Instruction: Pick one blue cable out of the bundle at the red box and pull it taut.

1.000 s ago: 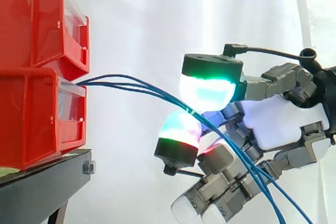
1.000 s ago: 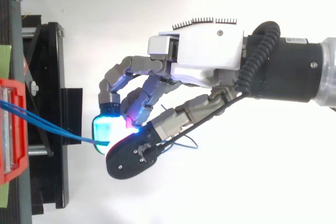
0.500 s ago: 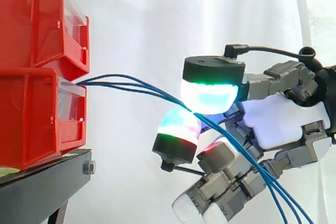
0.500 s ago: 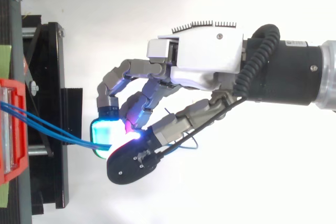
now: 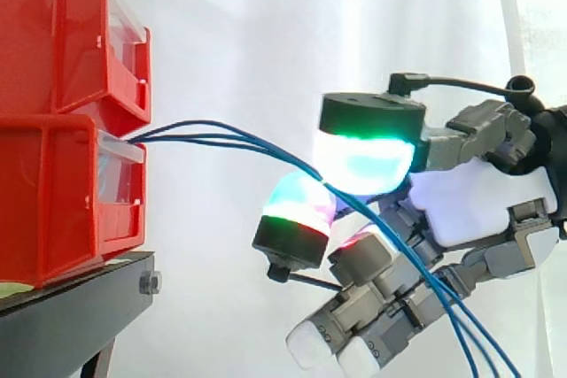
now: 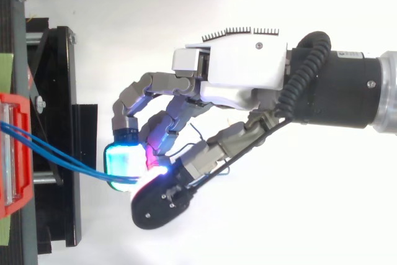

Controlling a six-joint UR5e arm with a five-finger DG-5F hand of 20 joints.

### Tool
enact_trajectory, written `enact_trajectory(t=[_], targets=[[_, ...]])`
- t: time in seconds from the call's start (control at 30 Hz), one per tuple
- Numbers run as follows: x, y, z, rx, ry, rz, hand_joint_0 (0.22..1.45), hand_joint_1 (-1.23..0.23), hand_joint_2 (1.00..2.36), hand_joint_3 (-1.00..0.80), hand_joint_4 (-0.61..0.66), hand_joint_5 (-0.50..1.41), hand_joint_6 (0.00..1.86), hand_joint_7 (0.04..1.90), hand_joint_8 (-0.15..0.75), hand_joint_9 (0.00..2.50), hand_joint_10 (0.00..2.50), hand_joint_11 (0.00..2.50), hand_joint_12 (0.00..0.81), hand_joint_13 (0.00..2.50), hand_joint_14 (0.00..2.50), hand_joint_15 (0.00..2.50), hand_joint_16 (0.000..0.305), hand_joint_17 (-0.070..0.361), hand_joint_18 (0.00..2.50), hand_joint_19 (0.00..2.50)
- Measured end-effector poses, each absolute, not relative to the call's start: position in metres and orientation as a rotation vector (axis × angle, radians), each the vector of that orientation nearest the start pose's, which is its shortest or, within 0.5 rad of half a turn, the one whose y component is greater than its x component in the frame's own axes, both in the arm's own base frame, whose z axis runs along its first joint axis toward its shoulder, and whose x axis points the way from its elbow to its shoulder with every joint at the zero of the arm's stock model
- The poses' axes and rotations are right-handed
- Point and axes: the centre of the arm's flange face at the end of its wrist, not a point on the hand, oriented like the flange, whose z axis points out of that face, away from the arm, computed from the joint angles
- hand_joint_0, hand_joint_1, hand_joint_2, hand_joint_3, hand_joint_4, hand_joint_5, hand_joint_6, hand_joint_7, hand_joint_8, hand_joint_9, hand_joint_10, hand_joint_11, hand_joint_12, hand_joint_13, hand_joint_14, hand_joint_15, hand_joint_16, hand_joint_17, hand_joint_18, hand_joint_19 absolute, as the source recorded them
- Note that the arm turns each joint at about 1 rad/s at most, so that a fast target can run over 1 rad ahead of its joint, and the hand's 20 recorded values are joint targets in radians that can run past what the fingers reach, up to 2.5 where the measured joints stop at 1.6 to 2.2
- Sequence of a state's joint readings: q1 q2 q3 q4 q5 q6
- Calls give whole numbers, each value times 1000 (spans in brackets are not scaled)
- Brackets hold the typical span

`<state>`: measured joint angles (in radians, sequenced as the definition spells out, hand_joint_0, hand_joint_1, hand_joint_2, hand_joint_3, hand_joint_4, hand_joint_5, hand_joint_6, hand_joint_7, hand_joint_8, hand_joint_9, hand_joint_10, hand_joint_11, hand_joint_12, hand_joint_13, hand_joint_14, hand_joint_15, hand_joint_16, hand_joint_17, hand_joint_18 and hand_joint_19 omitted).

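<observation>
Three thin blue cables (image 5: 221,141) come out of the lower red box (image 5: 62,201) and run right in a shallow arc to my hand (image 5: 469,205). The hand is level with the box, a short way to its right. Its thumb pad (image 5: 368,158), glowing green and cyan, is closed against a finger pad (image 5: 297,210), with the cables passing between them. Behind the pinch the cables drop toward the lower right. From above, the cables (image 6: 56,156) leave the red box (image 6: 12,153) and end at the glowing pads of the hand (image 6: 239,72). I cannot tell how many cables are pinched.
A second red bin (image 5: 62,33) is stacked on the lower one. Both stand on a black stand (image 5: 71,316) at the left. A white curtain hangs behind. The arm (image 6: 347,88) comes in from the right.
The hand has drifted slightly away from the box with the pinch held. The cables between box and hand have risen a little and arch slightly more.
</observation>
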<state>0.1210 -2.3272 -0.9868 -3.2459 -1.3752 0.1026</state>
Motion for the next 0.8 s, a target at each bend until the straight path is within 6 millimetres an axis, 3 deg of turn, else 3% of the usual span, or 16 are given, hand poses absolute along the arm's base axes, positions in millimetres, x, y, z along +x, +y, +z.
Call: enact_trajectory(t=[0.2, 0.33, 0.63, 0.8], targets=[[758, -61, 282, 1490, 1307, 1047, 609, -990, 1000, -500, 129, -209, 875, 931, 335, 956, 14, 1155, 361, 635, 12, 329, 51, 114, 581, 290], [758, -60, 281, 1490, 1308, 1047, 544, -885, 1000, -500, 148, -189, 863, 955, 360, 995, 13, 1169, 371, 644, 13, 343, 53, 119, 582, 330], [758, -60, 282, 1491, 1300, 1039, 618, -860, 1001, -492, 147, -185, 865, 1014, 349, 1021, 14, 1184, 363, 666, 13, 351, 52, 116, 595, 343], [758, -61, 282, 1492, 1298, 1036, 650, -863, 1010, -370, 134, -188, 874, 1010, 345, 1022, 14, 1183, 361, 674, 15, 354, 52, 116, 600, 344]])
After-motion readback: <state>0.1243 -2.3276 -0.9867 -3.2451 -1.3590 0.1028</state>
